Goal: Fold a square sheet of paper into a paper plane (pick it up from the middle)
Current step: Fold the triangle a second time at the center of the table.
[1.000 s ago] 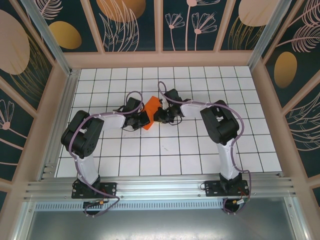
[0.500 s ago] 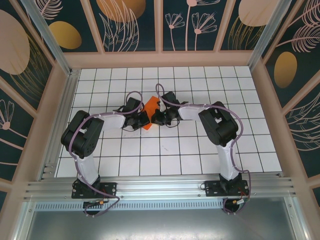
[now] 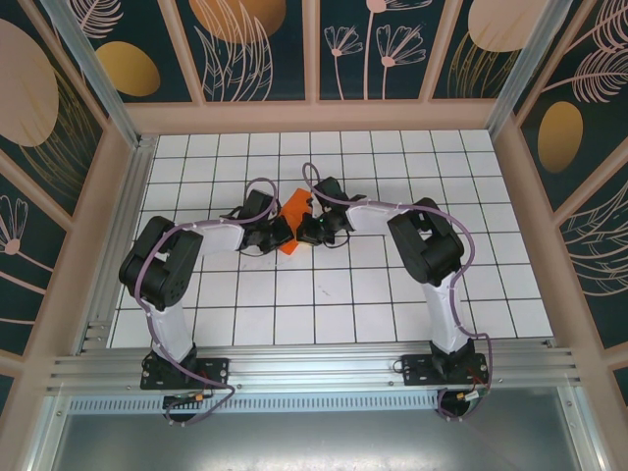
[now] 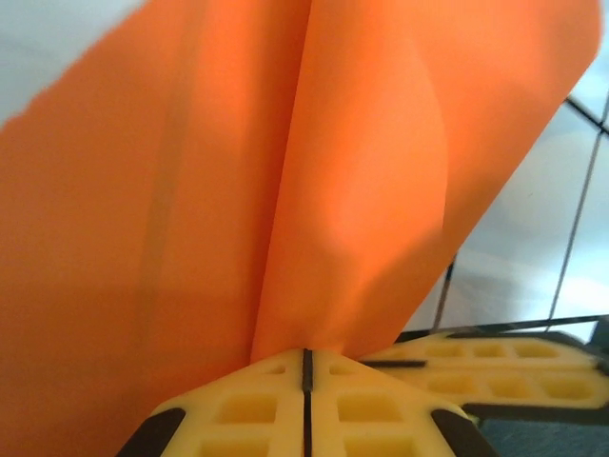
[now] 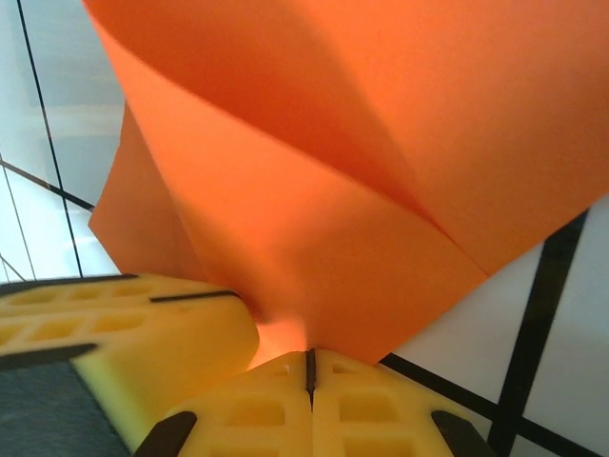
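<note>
Mid table [image 3: 294, 267] blocked: L gripper [image 3: 278, 232] & R gripper [image 3: 314, 232] meet on orange paper [image 3: 293, 207], arms [image 3: 211, 235] slanting in. Near tiles [image 3: 324, 309] betw arms, far row [image 3: 392, 143] free; walls [image 3: 314, 116] on 3 sides.

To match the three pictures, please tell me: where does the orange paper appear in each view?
Top view: orange paper near the middle of the table.
Left wrist: orange paper across most of the picture, upper and left.
Right wrist: orange paper across the top and middle.
Shared landmark: the white table with black grid lines.
</note>
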